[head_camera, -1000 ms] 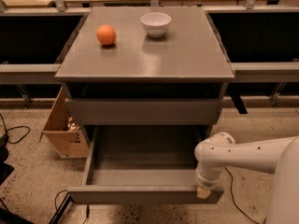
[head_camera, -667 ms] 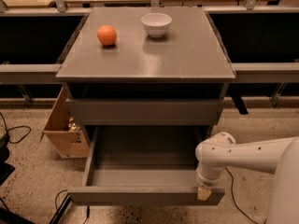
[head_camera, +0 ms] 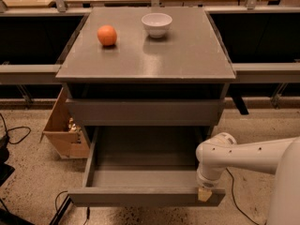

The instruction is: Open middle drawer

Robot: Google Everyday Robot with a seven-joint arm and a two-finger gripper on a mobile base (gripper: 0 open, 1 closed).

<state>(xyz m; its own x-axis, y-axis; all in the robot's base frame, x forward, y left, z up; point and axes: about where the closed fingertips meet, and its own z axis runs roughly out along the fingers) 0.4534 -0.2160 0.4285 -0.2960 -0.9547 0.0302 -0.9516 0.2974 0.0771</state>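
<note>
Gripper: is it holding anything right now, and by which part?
Cannot be told. The gripper sits against the right end of the pulled-out drawer front panel, but whether it actually clamps that edge is not visible.

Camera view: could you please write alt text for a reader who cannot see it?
The middle drawer of a grey cabinet stands pulled out, with the robot's gripper at its front right corner. An orange and a white bowl sit on top.

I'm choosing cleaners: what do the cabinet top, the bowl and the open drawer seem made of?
Cabinet top: grey, semi-gloss, perhaps laminate or painted metal; the bowl reflects in it. Bowl: white, smooth, likely glazed ceramic. Open drawer: matte grey, seemingly the same. The gripper is at its front right corner.
</note>
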